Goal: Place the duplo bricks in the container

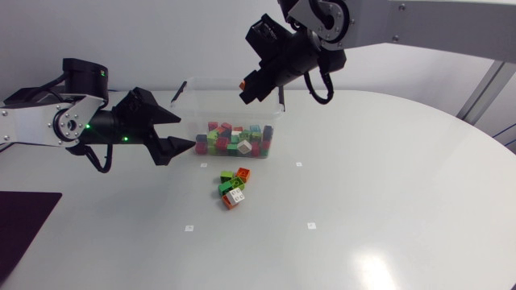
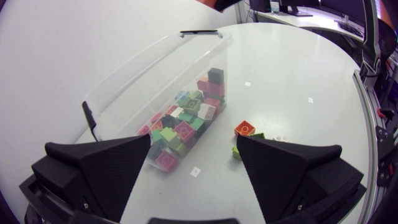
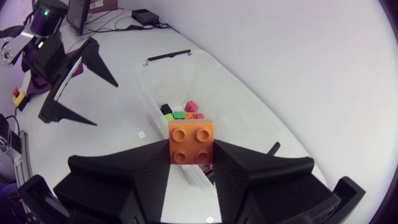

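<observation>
We hold one orange two-by-two duplo brick [image 3: 191, 140] pinched from both sides between the fingers of our right gripper [image 3: 191, 157], studs facing the wrist camera. It hangs directly over the clear plastic rectangular container [image 1: 211, 103], above its rim. We judge this to be the release point: from there the brick should fall inside rather than clip a wall.

Our left gripper [image 1: 186, 130] sits just beside the container's short end, with its fingers spread wide and nothing between them. That keeps it clear of the drop and near the bricks that are left.

Those loose duplo bricks [image 1: 234, 187] lie in a tight cluster on the white table, near the container's long front wall. We count five: one orange-red, three green and one white with orange. They overlap, so a sixth may be hidden.

There is one container. The mixed red, green, pink and white bricks inside it are spread along the whole length of its floor. There are more than a dozen, too jumbled to count exactly.
</observation>
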`<state>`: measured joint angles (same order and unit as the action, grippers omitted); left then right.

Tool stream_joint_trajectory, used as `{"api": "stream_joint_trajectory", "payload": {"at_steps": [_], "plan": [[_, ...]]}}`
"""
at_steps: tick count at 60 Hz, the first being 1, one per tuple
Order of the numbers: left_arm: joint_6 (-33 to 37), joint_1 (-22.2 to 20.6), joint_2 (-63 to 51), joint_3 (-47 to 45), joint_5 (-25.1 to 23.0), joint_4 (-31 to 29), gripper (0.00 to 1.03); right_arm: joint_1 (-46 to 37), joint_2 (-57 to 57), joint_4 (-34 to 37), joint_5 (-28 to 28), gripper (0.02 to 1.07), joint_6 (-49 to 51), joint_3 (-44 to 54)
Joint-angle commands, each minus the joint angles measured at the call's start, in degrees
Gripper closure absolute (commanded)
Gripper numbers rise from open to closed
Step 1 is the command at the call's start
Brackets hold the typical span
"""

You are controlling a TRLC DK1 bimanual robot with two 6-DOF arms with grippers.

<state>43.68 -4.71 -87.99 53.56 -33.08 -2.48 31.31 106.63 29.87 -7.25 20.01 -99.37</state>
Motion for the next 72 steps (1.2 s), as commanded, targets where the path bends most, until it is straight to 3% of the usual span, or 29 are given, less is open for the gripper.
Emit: {"api": "stream_joint_trajectory", "payload": {"at_steps": [1, 13, 33, 38, 45, 48, 72], "plan": [[4.1, -1.3, -2.3, -1.5, -0.8, -0.7, 0.07, 0.0, 3.4, -0.5, 0.1, 0.76, -2.1, -2.8], [9.4, -3.7, -7.6, -1.3, -0.2, -2.4, 0.07, -0.5, 8.9, 1.1, 0.8, 0.76, -3.4, -10.9], [12.3, -6.2, -14.1, 0.1, 1.4, -1.8, 0.07, -1.8, 16.1, 5.6, 0.7, 0.76, -4.7, -20.9], [12.6, -6.8, -16.2, 0.1, 2.2, -0.2, 0.07, -1.8, 17.7, 6.9, 0.7, 0.59, -5.2, -22.6], [12.6, -7.4, -18.6, 0.7, 2.8, 2.1, 0.07, -2.0, 20.5, 8.8, 0.7, 0.19, -5.5, -25.6], [12.5, -7.7, -19.3, 0.8, 2.9, 3.3, 0.07, -2.0, 21.1, 9.4, 0.7, 0.08, -5.7, -26.5], [12.5, -9.4, -22.2, 1.1, 4.5, 8.8, 0.07, -1.8, 10.8, 8.4, -0.8, 0.07, -5.2, -16.3]]}}
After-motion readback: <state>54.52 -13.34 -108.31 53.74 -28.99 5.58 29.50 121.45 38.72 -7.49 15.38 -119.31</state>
